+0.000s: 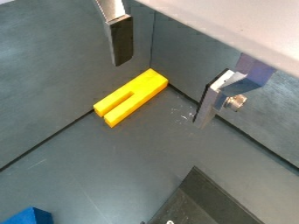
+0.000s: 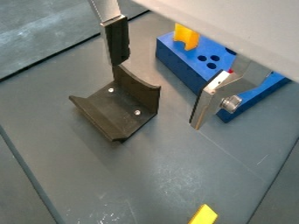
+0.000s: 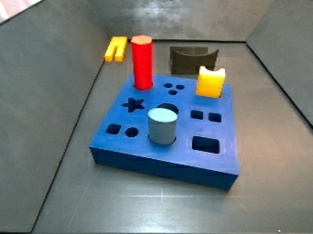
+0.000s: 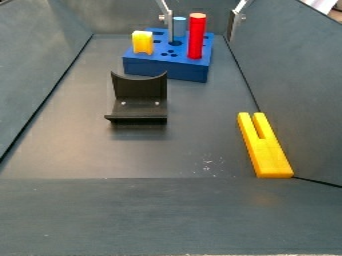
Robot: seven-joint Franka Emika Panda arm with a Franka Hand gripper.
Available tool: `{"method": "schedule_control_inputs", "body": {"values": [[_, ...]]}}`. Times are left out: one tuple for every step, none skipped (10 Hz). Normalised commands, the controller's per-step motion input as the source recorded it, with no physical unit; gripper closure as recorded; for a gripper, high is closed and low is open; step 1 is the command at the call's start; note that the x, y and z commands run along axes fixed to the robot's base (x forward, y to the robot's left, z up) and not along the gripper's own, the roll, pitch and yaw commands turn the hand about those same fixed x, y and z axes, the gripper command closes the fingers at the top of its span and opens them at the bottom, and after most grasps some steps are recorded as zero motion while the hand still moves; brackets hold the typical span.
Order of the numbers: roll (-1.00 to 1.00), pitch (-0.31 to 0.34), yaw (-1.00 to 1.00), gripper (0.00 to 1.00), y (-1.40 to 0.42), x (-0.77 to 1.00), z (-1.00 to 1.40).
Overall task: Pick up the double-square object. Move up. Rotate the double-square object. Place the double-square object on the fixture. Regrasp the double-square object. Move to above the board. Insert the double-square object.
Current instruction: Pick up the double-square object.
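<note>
Double-square object point(image 4: 263, 143) flat on the dark worktop point(image 4: 160, 150), untouched, well apart from the board point(image 3: 171, 132) and off to one side of it; slotted end with the two prongs pointing toward the board in a side view. Same bar in a wrist view point(image 1: 129, 96), lying between and below the spread fingers, slot end nearest the camera. Only its far tip visible in a wrist view point(image 2: 205, 213).

Hand point(image 1: 162, 77) open and empty, hovering above the worktop, silver plates with dark pads well apart; fingers point(image 1: 121, 40) clear of the bar. In a side view only the finger tips point(image 4: 238, 8) show at the frame's upper edge, in front of the board.

Fixture point(image 4: 136, 97) standing on the worktop just beside the board, curved recess up and bare; also seen below the hand point(image 2: 160, 87) in a wrist view point(image 2: 117, 107).

On the board: red hexagonal peg point(image 3: 142, 62) upright at the far edge, short yellow peg point(image 3: 211, 82) near the fixture side, grey-blue cylinder point(image 3: 163, 125) upright near the middle, star, round and square holes open around them.
</note>
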Motion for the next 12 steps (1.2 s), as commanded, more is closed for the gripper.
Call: {"method": "schedule_control_inputs", "body": {"values": [[0.00,0.000,-0.01,0.00,0.11,0.00,-0.12],[0.00,-0.004,0.01,0.00,0.43,-0.14,-0.47],[0.02,-0.024,0.11,0.00,0.50,-0.29,-0.66],[0.04,-0.019,0.11,0.00,0.49,-0.32,-0.69],[0.01,-0.091,0.07,0.00,0.54,-0.57,-0.81],[0.00,-0.119,0.00,0.00,0.57,-0.76,-0.79],[-0.01,-0.173,-0.05,0.00,0.59,-0.92,-0.77],[-0.07,-0.214,-0.03,0.00,0.59,-0.89,-0.77],[-0.06,-0.227,-0.03,0.00,0.58,-0.93,-0.82],[-0.07,-0.220,-0.02,0.00,0.57,-0.93,-0.82],[-0.10,-0.219,0.00,0.00,0.45,-0.75,-0.79],[-0.17,-0.131,0.00,0.00,0.27,-0.11,-0.75]]}}
